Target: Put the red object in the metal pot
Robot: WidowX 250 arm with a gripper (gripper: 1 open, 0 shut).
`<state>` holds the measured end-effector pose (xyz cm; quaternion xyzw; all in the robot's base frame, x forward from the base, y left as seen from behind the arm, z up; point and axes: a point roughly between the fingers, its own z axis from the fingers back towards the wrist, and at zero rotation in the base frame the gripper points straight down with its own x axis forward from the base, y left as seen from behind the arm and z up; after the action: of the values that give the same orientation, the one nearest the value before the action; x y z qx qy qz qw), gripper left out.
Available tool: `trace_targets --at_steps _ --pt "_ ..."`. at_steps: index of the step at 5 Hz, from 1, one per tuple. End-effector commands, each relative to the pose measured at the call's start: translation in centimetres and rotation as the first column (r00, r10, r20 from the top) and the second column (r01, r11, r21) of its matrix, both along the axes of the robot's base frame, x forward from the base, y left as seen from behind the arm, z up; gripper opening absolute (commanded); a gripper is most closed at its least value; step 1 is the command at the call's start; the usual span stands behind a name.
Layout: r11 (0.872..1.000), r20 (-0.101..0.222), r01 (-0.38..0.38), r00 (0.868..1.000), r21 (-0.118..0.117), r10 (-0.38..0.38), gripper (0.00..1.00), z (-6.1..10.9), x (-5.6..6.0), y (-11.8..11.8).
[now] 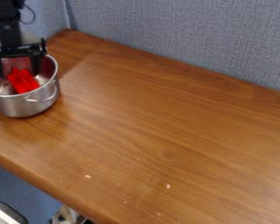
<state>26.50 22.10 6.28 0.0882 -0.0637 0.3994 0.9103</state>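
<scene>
Bright red ridged plastic bar (24, 81): inside round shiny steel pot (24, 103), tabletop's left edge | black claw (18, 65): wide open, holding nothing | lowering around the bar to grasp it

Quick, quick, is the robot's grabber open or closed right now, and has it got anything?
Gripper: open, holding nothing; the red object lies in the metal pot below it.

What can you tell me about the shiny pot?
The metal pot is small, round and silvery, with straight sides and a wire-like handle on its side. It stands upright and open on the wooden table, near its left edge. Inside lies the red object; the dark gripper hangs over it.
</scene>
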Motion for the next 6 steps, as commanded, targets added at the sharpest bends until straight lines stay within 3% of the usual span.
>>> trace_targets --at_steps 1,2,4,5,6 --pt "0.999 0.031 0.01 0.999 0.047 -0.011 1.0 0.8 0.0 -0.4" --pt "0.999 0.034 0.01 0.999 0.049 -0.011 0.0 1.2 -0.5 -0.5" --pt "0.999 0.034 0.012 0.999 0.044 -0.013 0.0 2.8 -1.7 -1.1" --pt "0.998 0.028 0.041 0.999 0.048 -0.042 1.0 1.8 -1.5 -1.2" --pt "0.996 0.016 0.072 0.997 0.05 -0.073 0.0 0.6 -1.4 -1.3"
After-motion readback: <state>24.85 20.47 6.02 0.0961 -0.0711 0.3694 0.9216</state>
